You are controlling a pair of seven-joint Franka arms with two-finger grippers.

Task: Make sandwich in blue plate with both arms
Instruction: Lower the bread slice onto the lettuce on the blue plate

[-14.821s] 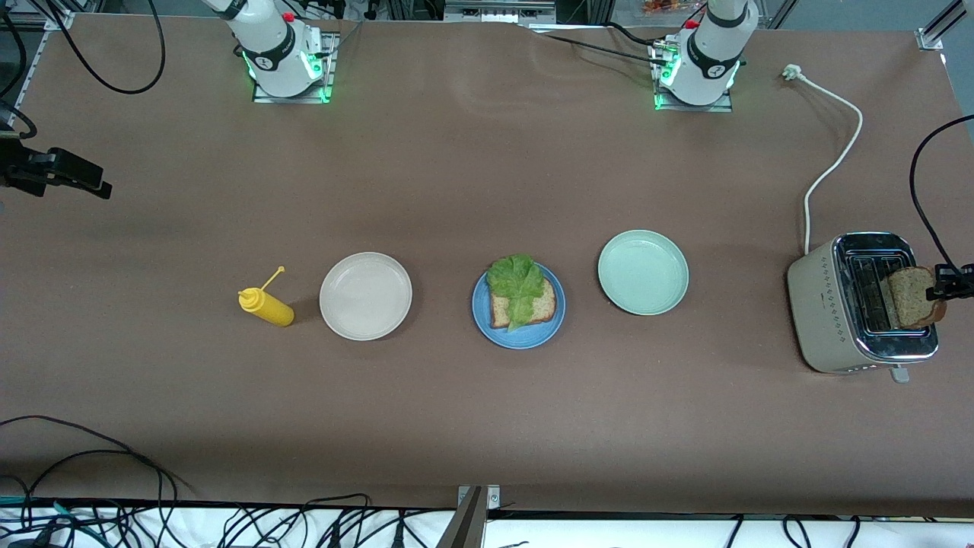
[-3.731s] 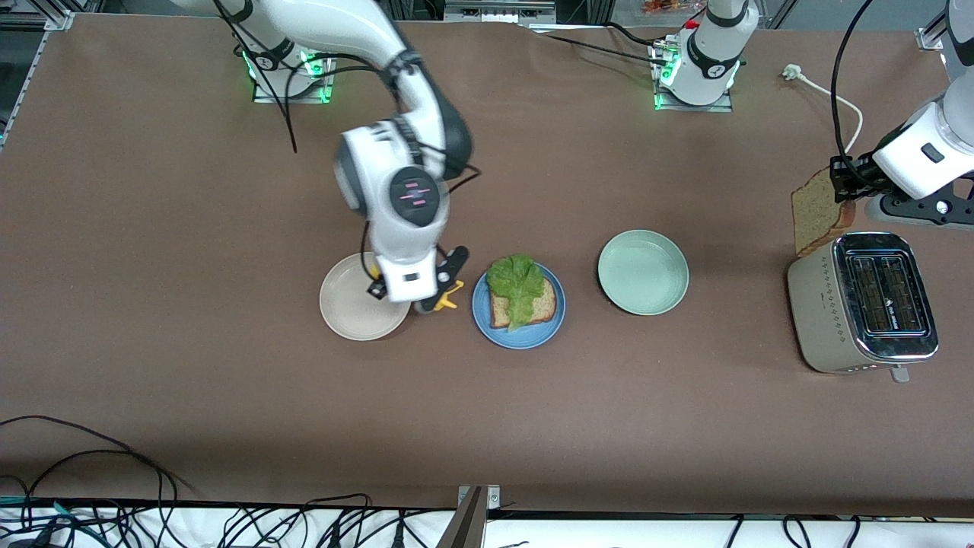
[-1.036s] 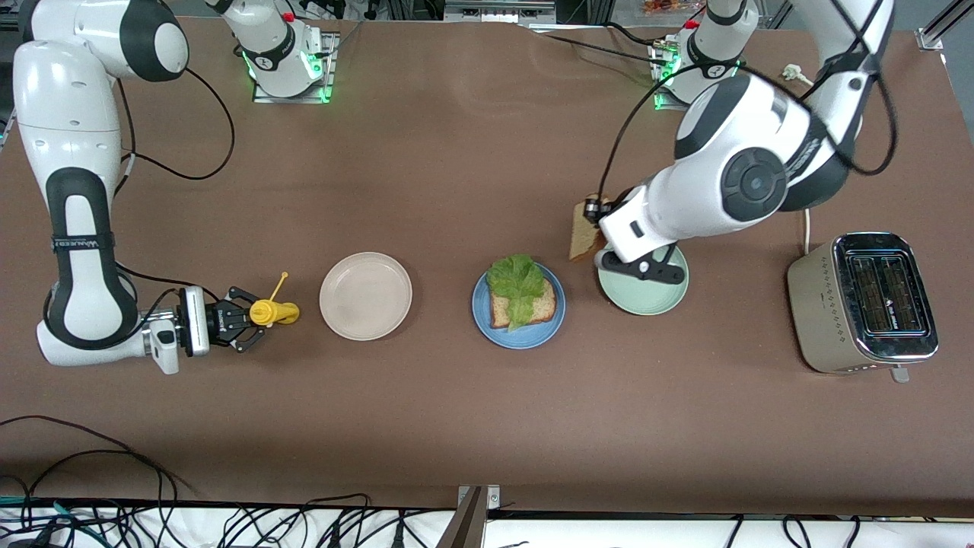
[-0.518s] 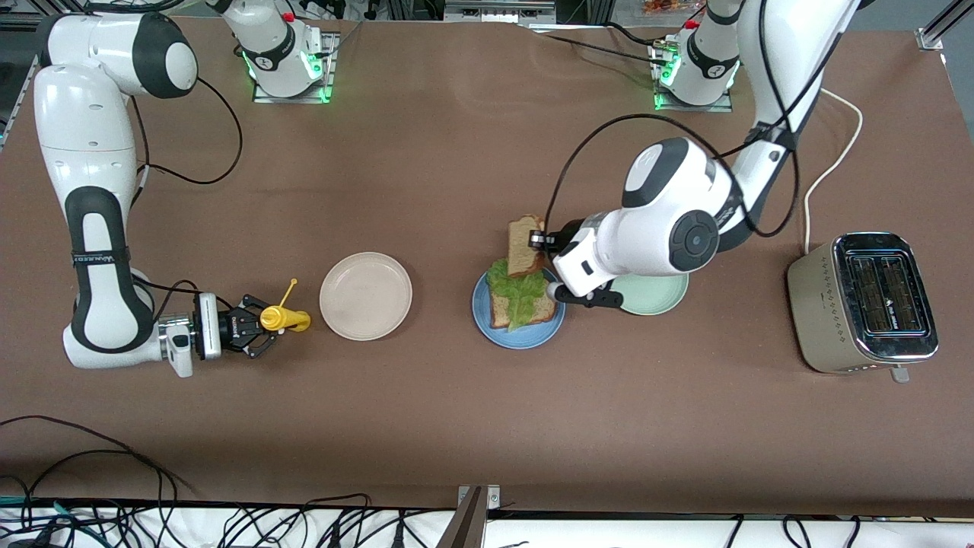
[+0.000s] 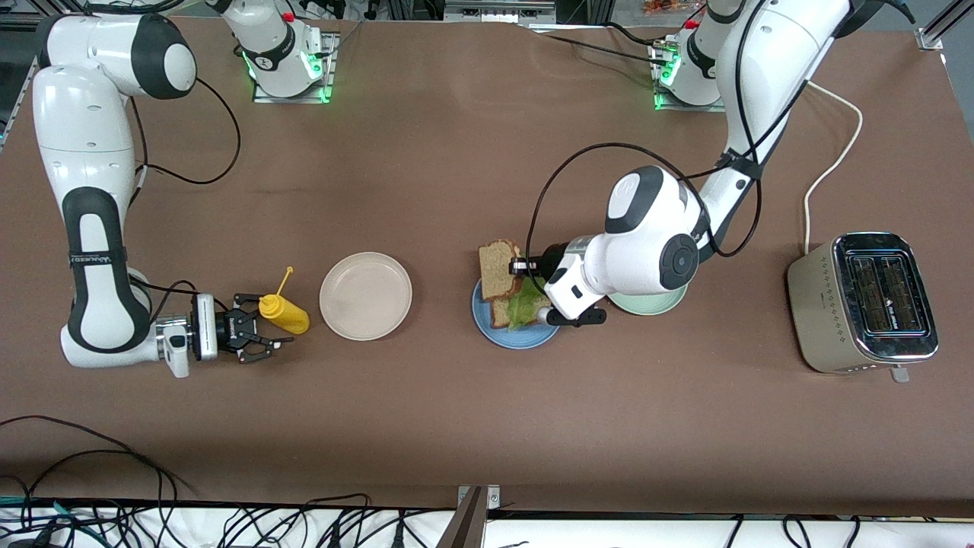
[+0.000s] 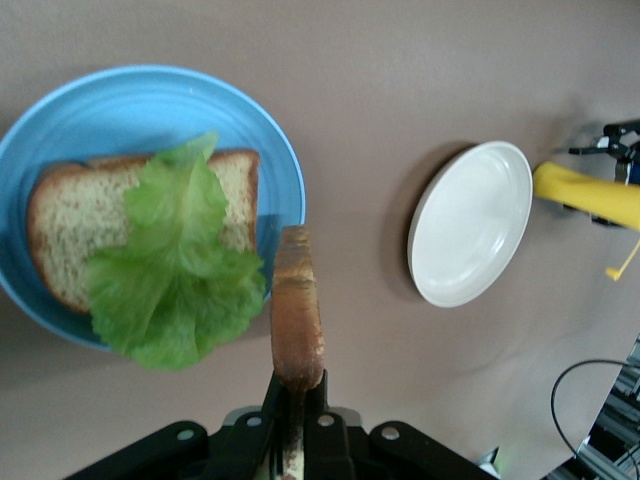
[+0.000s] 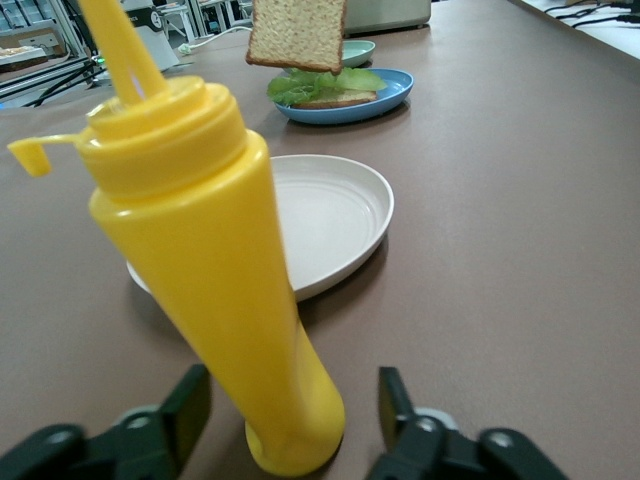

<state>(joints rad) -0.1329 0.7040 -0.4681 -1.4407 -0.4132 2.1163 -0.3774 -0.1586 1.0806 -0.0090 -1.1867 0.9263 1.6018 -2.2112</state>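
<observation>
The left gripper (image 5: pixel 520 266) has its fingers clamped on a bread slice (image 5: pixel 499 269), held on edge above the blue plate (image 6: pixel 285 175), where the other slice (image 6: pixel 70 215) lies under lettuce (image 6: pixel 175 265). The right gripper (image 5: pixel 262 339) sits low with fingers wide, straddling the upright mustard bottle (image 7: pixel 215 275) without touching it. Beside that bottle rests a beige plate (image 5: pixel 365 295); a green plate (image 5: pixel 650 303) lies partly under the left arm, with the toaster (image 5: pixel 860 301) toward that arm's end of the surface.

Carried from the toaster (image 5: pixel 864 303) to above the blue plate (image 5: pixel 496 332): second bread slice (image 5: pixel 498 269), pinched in left gripper (image 5: pixel 525 266). Set back upright beside the beige plate (image 5: pixel 365 295): mustard bottle (image 5: pixel 283 313), released by right gripper (image 5: pixel 257 339), fingers now spread.
</observation>
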